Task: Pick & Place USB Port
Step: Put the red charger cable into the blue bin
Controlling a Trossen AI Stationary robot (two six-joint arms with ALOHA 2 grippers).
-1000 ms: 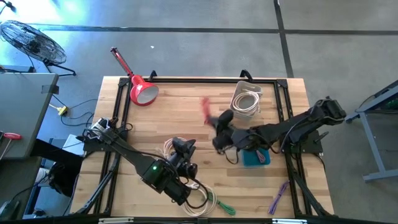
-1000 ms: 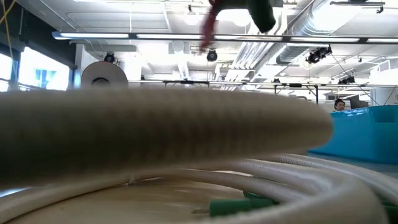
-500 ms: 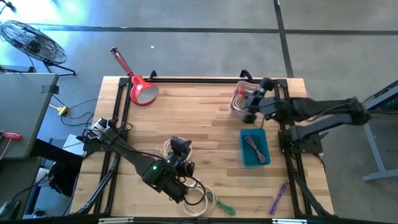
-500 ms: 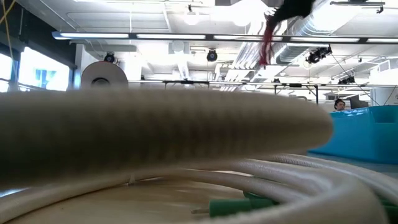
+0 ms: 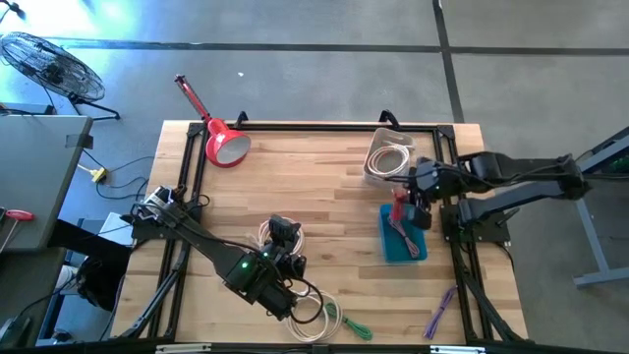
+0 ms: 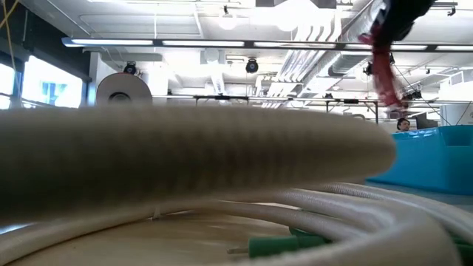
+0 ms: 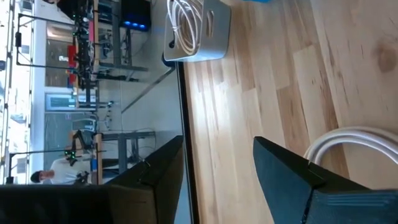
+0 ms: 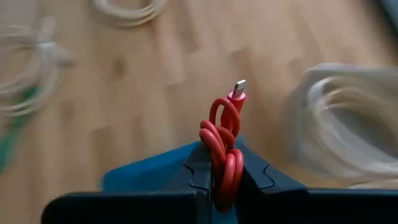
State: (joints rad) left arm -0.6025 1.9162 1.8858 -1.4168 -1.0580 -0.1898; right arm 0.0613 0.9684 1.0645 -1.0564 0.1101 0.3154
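Note:
My right gripper [image 5: 415, 193] hangs above the far end of the blue bin [image 5: 403, 236], shut on a bundled red USB cable [image 8: 221, 155] whose silver plug [image 8: 239, 86] points away from the fingers. In the low view the red cable [image 6: 383, 71] dangles high over the blue bin [image 6: 436, 157]. Another dark cable [image 5: 405, 240] lies in the bin. My left gripper [image 5: 284, 232] hangs well above the near middle of the table, open, beside a white cable coil [image 5: 267, 236]; its fingers stand apart [image 7: 217, 168] with the white coil [image 7: 348, 138] just next to one of them. My right gripper pinches the red cable's looped bundle [image 8: 224, 177] between its two fingers, near one end of the bundle. The remaining loops and the plug stick out past the fingertips. The cable is lifted clear and hangs over the blue bin [image 8: 149, 174].
A clear container with a white cable [image 5: 389, 157] stands at the far right, just beyond the bin. A red lamp-like object [image 5: 222, 144] lies at the far left. White and green cables [image 5: 334, 321] and a purple cable [image 5: 439, 311] lie along the near edge. Bare wood spans the middle.
My right gripper, carrying the red cable, swung from the table's middle toward the far right, passing over the clear container, then came back toward the near edge and now hangs over the blue bin. The cable has stayed in its hold throughout.

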